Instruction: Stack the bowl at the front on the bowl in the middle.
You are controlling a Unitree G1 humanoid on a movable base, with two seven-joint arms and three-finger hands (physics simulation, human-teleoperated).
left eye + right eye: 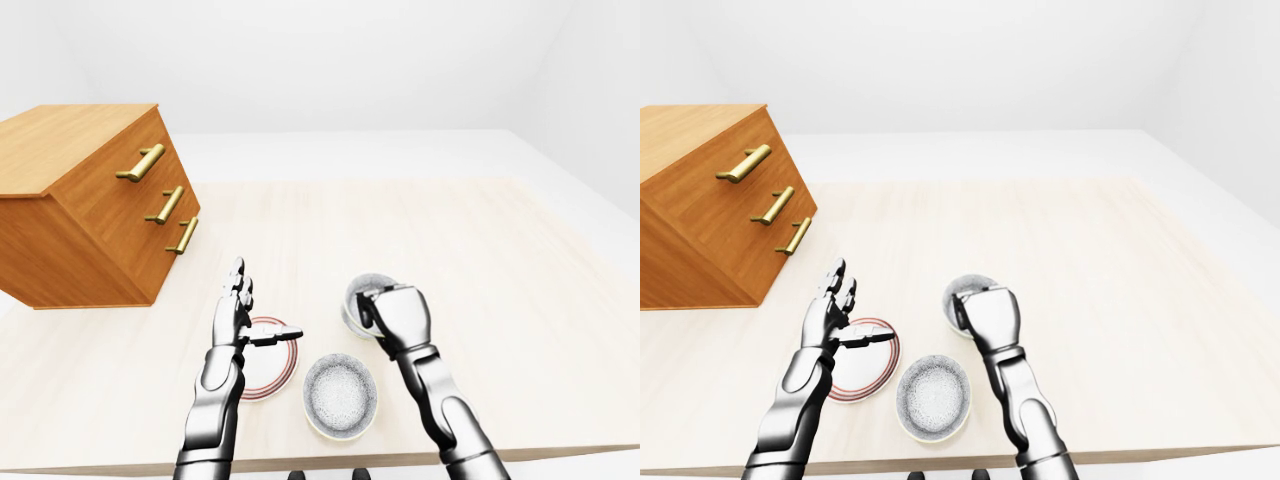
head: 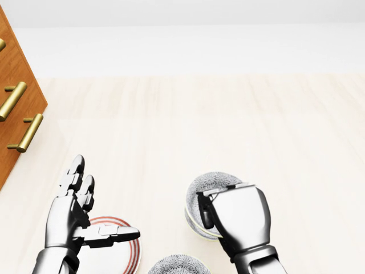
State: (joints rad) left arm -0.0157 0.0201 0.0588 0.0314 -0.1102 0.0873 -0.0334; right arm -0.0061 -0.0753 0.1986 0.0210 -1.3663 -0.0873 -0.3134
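A: What sort of room is it?
B: Plain white walls (image 1: 330, 60) and a pale floor (image 1: 400, 150), all in soft, even light.
A: And the furniture?
B: A light wooden bench (image 1: 450, 230). At its left edge in the left-eye view stands an orange-brown chest of drawers (image 1: 90, 210) with three brass handles (image 1: 140, 163).

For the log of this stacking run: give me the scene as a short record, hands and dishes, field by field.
right hand: fingers closed on the rim of the gripped bowl
left hand: open, above the plate
free bowl: grey speckled, upright on the table, near its bottom edge in the left-eye view
gripped bowl: grey speckled, up and right of the free bowl, apart from it
plate: white with red rings, left of the free bowl
drawer chest: wooden, brass handles, table's left
stacking: not yet done
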